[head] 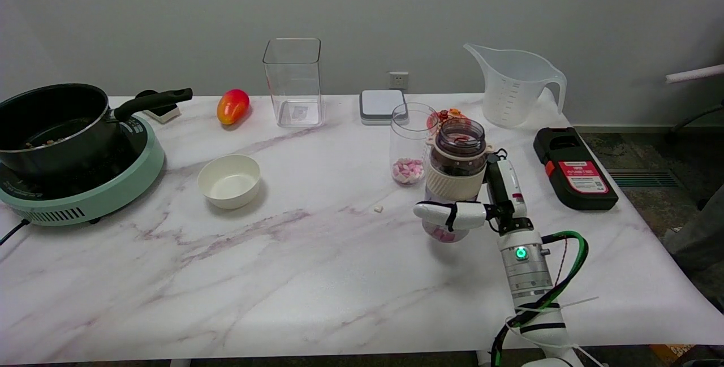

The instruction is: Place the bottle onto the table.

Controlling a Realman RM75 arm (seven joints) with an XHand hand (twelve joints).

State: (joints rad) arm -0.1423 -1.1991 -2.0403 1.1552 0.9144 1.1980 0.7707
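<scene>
At the lower right of the frame the white right arm rises from the table's near edge, and its right hand [481, 208] wraps the bottle [455, 177]: one white finger [447, 215] curls across the front of the lower body while the rest of the hand lies against the bottle's right side, so the hand has a firm hold on it and nothing else. The bottle stands right of centre, upright, its long axis vertical, open mouth up, with a pale sleeve round its middle and pink-and-white pieces showing in its clear base. Its base looks to be at or just above the marble table [317, 276]; whether it actually touches cannot be told from this view, though a shadow lies close beneath it. The coming move seems to be a short carry of the bottle to the left across the table, the fingers keeping their hold. Bare marble spreads to the lower left and centre of the frame, giving room to withdraw. Just left of the bottle and slightly farther back stands a clear cup [412, 143] holding similar pieces, near enough to be knocked by a sideways swing. To the right lies a black case [574, 169], well apart. Beyond it, upper right, a measuring jug [517, 85] stands near the wall.
</scene>
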